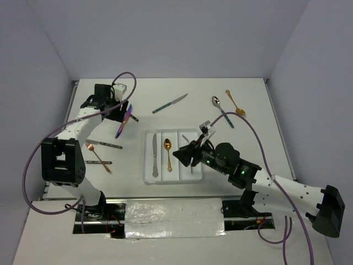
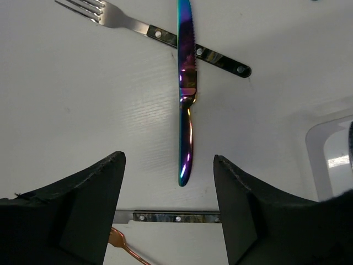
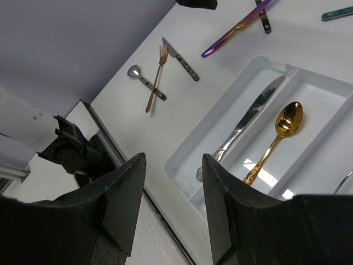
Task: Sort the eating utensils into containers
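The white tray point(image 1: 148, 165) holds a silver knife point(image 1: 155, 157) in its left compartment and a gold spoon point(image 1: 167, 152) in the middle one. A utensil in the right compartment is mostly hidden under my right gripper point(image 1: 179, 155). That gripper is open and empty above the tray. My left gripper point(image 1: 121, 112) is open and empty over the handle end of an iridescent purple knife point(image 2: 186, 94). This knife lies on the table across a dark-handled fork point(image 2: 154, 32).
A copper fork point(image 1: 98, 156) and two dark-handled utensils point(image 1: 107, 144) lie left of the tray. A teal-handled knife point(image 1: 170, 103), a teal-handled spoon point(image 1: 222, 110) and a gold spoon point(image 1: 235, 102) lie behind it.
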Robot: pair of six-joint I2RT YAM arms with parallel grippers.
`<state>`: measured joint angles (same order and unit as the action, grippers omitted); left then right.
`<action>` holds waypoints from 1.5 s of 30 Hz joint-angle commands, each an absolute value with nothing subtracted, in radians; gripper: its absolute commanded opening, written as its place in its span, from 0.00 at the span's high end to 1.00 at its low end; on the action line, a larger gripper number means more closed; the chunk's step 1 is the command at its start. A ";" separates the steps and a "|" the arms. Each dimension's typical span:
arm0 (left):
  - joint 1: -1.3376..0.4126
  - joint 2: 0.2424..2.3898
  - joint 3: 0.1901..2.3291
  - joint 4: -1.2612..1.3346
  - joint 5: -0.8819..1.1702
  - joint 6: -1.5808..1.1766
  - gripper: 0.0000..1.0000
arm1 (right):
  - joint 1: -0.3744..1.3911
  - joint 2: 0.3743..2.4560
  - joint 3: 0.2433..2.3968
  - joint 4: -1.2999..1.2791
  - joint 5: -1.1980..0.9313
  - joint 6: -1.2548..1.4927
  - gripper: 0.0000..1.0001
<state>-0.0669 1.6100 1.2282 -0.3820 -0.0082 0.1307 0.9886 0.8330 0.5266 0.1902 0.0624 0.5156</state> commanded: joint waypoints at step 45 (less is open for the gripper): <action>-0.054 1.988 1.402 -0.430 0.028 0.278 0.31 | 0.992 0.894 0.558 0.206 0.025 0.515 0.48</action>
<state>-0.0498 1.9820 1.3857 -0.4210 0.0502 0.2634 0.9901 0.9188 0.5270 0.1890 0.0212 0.5159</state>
